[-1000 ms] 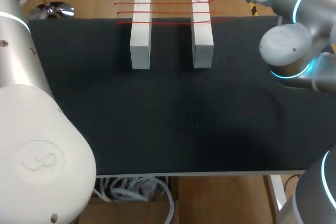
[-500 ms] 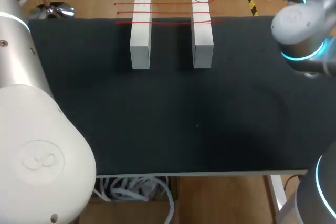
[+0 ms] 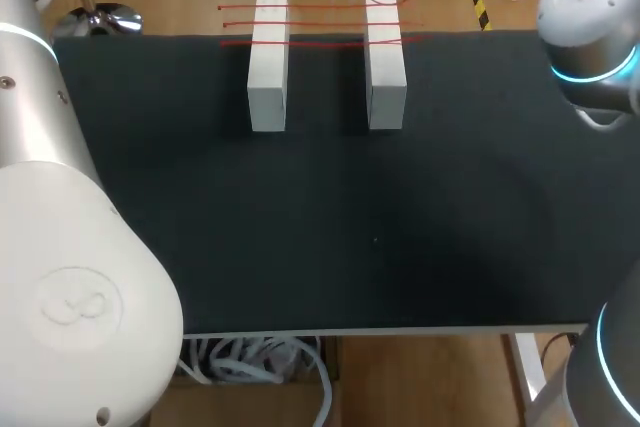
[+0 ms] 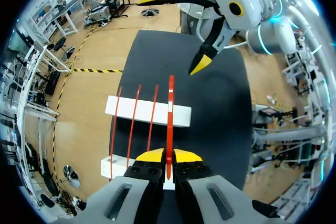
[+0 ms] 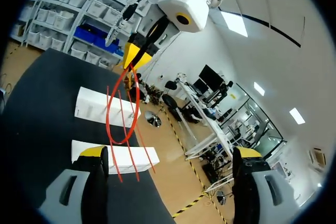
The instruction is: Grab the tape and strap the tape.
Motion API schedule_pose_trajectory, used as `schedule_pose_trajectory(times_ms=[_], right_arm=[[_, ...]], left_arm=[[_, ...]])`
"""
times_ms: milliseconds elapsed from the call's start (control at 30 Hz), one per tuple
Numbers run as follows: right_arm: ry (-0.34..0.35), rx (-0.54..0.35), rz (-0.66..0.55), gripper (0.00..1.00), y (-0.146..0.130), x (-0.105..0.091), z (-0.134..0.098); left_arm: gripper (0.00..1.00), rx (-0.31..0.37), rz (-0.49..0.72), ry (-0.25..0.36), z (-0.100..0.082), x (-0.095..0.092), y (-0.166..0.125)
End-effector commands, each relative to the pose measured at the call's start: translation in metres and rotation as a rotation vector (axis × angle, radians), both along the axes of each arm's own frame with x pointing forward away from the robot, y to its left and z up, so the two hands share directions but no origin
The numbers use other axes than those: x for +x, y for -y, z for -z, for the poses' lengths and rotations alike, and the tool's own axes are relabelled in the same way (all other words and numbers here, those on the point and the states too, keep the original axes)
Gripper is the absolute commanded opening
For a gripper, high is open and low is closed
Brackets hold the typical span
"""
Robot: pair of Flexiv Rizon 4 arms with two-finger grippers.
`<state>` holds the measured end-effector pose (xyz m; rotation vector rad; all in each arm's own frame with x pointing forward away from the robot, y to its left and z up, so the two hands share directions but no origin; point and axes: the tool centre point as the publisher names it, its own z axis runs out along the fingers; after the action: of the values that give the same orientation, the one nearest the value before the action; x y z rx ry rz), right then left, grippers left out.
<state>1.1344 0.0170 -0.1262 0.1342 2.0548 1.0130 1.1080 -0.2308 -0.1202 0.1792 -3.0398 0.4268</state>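
**Black matte bench** [image 3: 320, 227]: carries two white rectangular blocks [image 3: 268, 67] side by side at its far edge. No fixing is visible.

**Right pincer** [image 5: 170, 152]: spread wide, empty, facing the left one.

**Left pincer** [image 4: 168, 157]: pressed together on the thin red tape strip [image 4: 170, 114]. The strip runs ahead over the blocks, beside three laid red strands [image 3: 320, 6].

**Risks:**
- The tape bows slack, so the right pincer may close on air or snag the laid strands.
- A hard pull could shift the blocks or slip the strip free.
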Motion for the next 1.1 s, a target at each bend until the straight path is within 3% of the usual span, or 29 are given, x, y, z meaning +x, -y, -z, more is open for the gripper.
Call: schedule_pose_trajectory(times_ms=[33, 300, 467, 567, 633, 767, 900, 1100], right_arm=[[-0.034, -0.013, -0.034, 1.00, 0.003, 0.000, -0.003], [-0.034, -0.013, -0.034, 1.00, 0.003, 0.000, -0.003], [-0.034, -0.013, -0.034, 1.00, 0.003, 0.000, -0.003], [-0.034, -0.013, -0.034, 1.00, 0.003, 0.000, -0.003], [-0.034, -0.013, -0.034, 1.00, 0.003, 0.000, -0.003], [-0.034, -0.013, -0.034, 1.00, 0.003, 0.000, -0.003], [-0.034, -0.013, -0.034, 1.00, 0.003, 0.000, -0.003], [-0.034, -0.013, -0.034, 1.00, 0.003, 0.000, -0.003]], left_arm=[[0.00, 0.005, -0.001, -0.003, -0.002, 0.000, 0.001], [0.00, 0.011, 0.002, -0.002, -0.003, -0.001, -0.001], [0.00, 0.031, -0.084, -0.006, -0.003, -0.011, -0.024], [0.00, 0.071, -0.163, -0.012, -0.005, -0.022, -0.052], [0.00, 0.135, -0.221, -0.029, -0.007, -0.031, -0.077], [0.00, 0.222, -0.393, -0.083, -0.009, -0.057, -0.137], [0.00, 0.264, -0.496, -0.142, -0.006, -0.081, -0.188], [0.00, 0.280, -0.570, -0.210, 0.004, -0.100, -0.238]])
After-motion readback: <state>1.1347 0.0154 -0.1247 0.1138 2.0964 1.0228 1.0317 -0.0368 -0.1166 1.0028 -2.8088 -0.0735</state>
